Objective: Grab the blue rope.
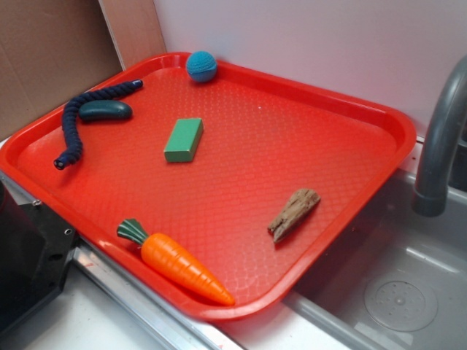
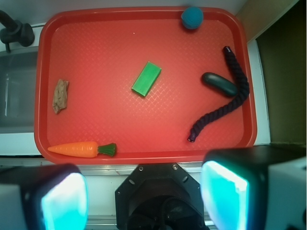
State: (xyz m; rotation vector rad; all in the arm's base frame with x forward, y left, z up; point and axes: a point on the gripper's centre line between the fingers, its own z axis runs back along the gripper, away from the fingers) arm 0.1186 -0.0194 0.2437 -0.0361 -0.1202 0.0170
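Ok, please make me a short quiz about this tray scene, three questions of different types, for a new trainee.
1. True or false: the blue rope lies bent around the dark pod.
2. Which thing sits nearest the middle of the red tray? A) green block B) carrot C) blue ball
3. Fill in: the hand is ____ and holds nothing.

Key
1. True; it curves along one side of the pod and past its end.
2. A.
3. Open; in the wrist view its two fingers stand wide apart, short of the tray's near edge.
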